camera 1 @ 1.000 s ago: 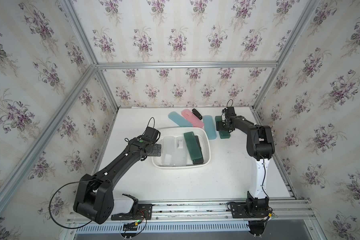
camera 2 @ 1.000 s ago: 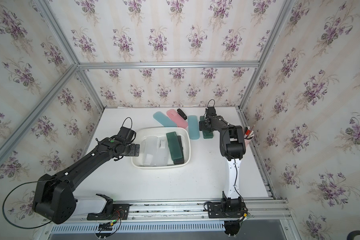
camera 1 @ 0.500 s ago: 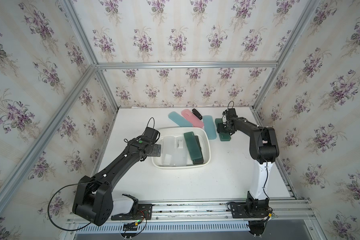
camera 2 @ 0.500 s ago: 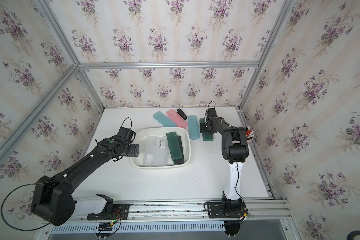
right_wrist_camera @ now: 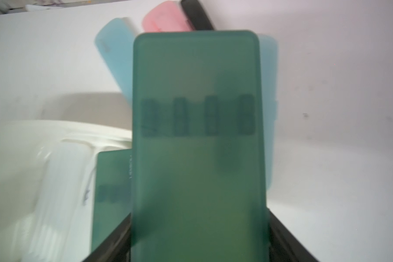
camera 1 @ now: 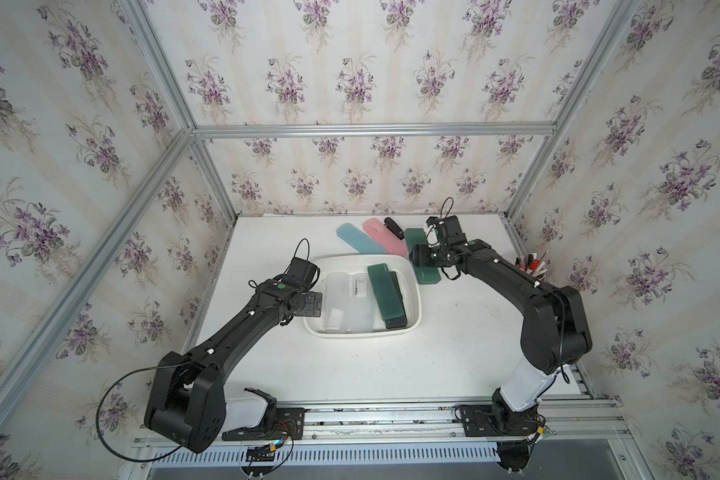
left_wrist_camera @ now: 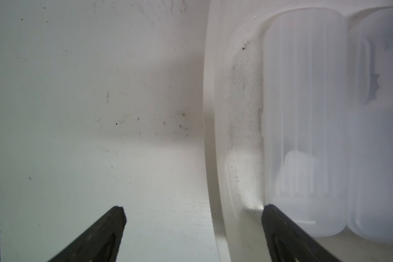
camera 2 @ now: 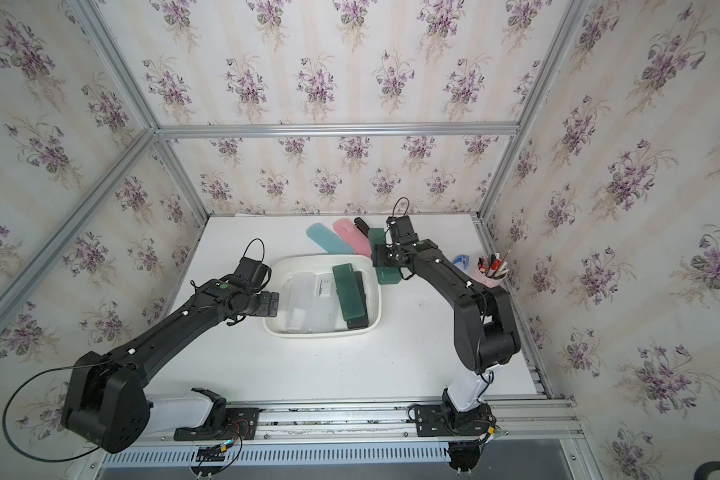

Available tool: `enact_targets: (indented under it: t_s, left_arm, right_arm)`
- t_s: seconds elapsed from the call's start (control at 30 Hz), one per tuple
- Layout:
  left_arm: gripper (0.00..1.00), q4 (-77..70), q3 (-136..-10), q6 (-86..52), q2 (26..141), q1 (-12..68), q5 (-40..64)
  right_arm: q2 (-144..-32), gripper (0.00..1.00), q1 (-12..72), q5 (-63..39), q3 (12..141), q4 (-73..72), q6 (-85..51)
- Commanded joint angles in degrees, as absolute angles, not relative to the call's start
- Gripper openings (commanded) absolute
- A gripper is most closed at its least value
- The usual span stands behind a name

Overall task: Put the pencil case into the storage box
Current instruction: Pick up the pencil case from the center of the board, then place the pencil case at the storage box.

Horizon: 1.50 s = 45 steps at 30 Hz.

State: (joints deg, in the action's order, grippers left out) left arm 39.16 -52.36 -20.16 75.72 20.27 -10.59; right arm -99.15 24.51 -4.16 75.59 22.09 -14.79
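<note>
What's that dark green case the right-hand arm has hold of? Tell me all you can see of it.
The green case is a flat rectangle with rounded corners, of frosted see-through plastic; dark blurry shapes show inside. The right gripper grips its long sides near the middle. It is beside the storage box's far right corner, over a pale blue case; whether it is lifted clear of that one cannot be told.

Walls (camera 1: pixel 350 75) covered in pale striped wallpaper with purple flower sprigs surround a white table (camera 1: pixel 391 365). Silver metal bars (camera 1: pixel 371 129) run along the corners. Soft, even light.
</note>
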Motion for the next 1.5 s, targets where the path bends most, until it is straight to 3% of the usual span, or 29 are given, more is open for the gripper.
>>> enact_targets:
  t_s: [0.0, 0.23, 0.43, 1.27, 1.47]
  left_arm:
    - [0.99, 37.6, -52.0, -20.6, 75.8, 20.3, -9.5]
    - [0.99, 37.9, -50.8, -19.7, 74.2, 20.3, -10.3]
    - [0.99, 39.0, -49.7, -19.4, 71.4, 20.1, -11.7]
    - [0.99, 38.2, -47.4, -18.8, 69.8, 19.8, -11.7]
    - [0.99, 38.5, -47.6, -18.6, 70.0, 19.8, -11.6]
  right_arm:
    - [-99.3, 0.67, 29.8, -1.3, 75.5, 19.7, -22.6]
    - [-107.2, 0.66, 41.7, 0.4, 80.3, 16.0, -29.1]
    - [-116.1, 0.66, 46.9, 1.0, 89.0, 17.8, -30.5]
    - [-112.2, 0.67, 49.4, 9.7, 77.9, 19.6, -34.8]
    - [-113.9, 0.89, 49.6, 12.5, 81.9, 23.4, -33.7]
